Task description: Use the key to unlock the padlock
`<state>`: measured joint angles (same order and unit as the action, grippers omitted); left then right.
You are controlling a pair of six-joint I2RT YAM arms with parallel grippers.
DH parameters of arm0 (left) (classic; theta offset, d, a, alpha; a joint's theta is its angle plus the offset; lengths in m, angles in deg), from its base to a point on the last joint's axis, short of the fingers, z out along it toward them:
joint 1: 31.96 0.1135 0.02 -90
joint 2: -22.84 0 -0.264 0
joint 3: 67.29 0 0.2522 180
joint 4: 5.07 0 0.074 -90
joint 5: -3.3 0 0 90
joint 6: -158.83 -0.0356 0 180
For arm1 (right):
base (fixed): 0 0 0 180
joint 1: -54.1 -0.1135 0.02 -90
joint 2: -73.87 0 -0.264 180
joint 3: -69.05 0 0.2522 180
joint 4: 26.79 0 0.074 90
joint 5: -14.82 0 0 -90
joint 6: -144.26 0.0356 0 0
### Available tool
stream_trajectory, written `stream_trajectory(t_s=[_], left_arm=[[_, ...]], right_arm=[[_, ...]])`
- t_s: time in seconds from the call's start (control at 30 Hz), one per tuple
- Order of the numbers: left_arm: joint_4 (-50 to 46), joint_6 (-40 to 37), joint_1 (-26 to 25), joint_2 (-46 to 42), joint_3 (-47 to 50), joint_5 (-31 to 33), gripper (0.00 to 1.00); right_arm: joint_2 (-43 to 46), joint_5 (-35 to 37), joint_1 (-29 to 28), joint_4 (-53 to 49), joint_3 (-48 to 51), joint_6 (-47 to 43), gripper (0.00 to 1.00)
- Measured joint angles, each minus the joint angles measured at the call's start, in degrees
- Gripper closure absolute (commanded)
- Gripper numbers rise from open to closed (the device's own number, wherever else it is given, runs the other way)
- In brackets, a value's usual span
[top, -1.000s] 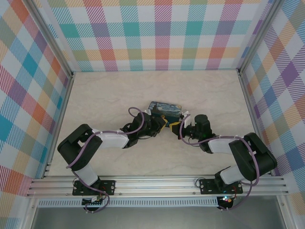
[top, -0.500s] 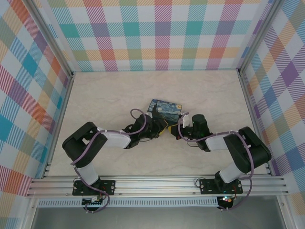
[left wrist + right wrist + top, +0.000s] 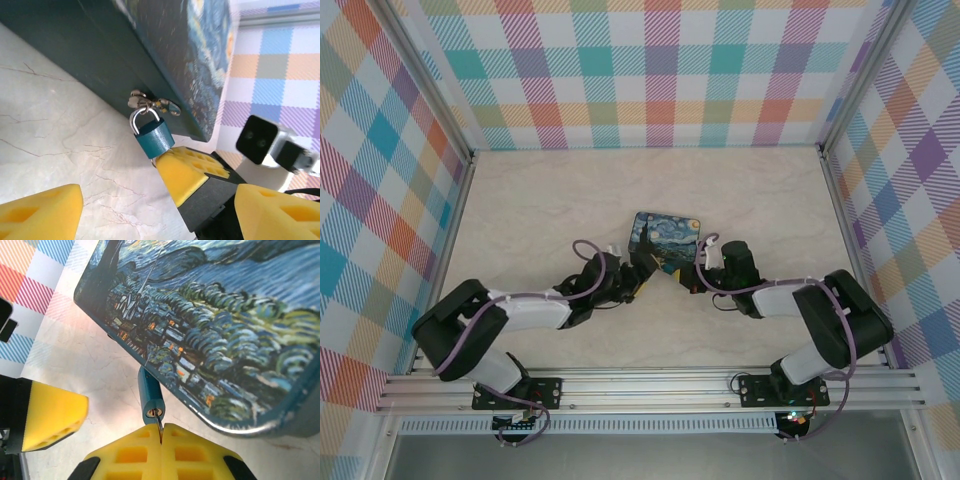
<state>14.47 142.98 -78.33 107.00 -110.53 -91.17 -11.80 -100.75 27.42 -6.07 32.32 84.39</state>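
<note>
Seeing a pale marbled table [image 3: 540,200] with a painted night-sky box [image 3: 665,232] lying flat near its middle, a little to the right. Finding both arms reaching in low from the near edge and meeting just at the near side of the box. Noting the left gripper [image 3: 640,274] reaching in from the left with its yellow fingers [image 3: 40,215] spread wide apart, gripping nothing and not touching the padlock. Noting the right gripper [image 3: 161,432] reaching in from the right with its fingers pressed together, pinching the key. Finding the padlock [image 3: 154,139] hanging by its silvery shackle from the small metal latch on the near wall of the box, its blue body pointing toward the right gripper. Seeing the key [image 3: 158,419] as a thin dark sliver running from the closed fingers into the keyhole at the bottom end of the padlock.
</note>
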Motion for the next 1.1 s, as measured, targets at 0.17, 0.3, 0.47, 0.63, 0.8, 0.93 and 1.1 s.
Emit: stream_trajectory(t_s=[0.17, 0.3, 0.47, 0.63, 0.8, 0.93, 1.1], left_arm=[[2.47, -0.04, -0.02, -2.6, 4.0, 2.58, 0.37], [5.27, 0.07, -0.35, -2.58, 4.22, 3.76, 0.38], [9.33, 1.9, -1.92, -0.22, 4.17, 4.63, 0.39], [10.86, 4.79, -3.65, 3.89, 4.15, 6.19, 0.4], [12.2, 7.17, -4.5, 6.64, 4.02, 7.15, 0.44], [13.97, 8.81, -4.66, 9.6, 3.08, 7.06, 0.48], [16.52, 10.54, -5.27, 12.59, 2.01, 7.17, 0.52]], right_arm=[[1.18, 0.04, -1.27, -1.57, 0.0, 6.43, 0.96], [1.2, 1.36, -3.89, -2.4, 0.02, 11.82, 0.96], [2.16, 4.7, -7.08, -2.97, 0.02, 16.96, 0.96], [3.3, 7.78, -8.59, -3.74, 0.02, 20.57, 0.95], [3.41, 9.11, -9.42, -3.78, 0.04, 22.49, 0.95], [3.41, 9.31, -9.75, -3.78, 0.02, 23.34, 0.95], [3.41, 9.51, -9.99, -3.78, 0.02, 23.85, 0.95]])
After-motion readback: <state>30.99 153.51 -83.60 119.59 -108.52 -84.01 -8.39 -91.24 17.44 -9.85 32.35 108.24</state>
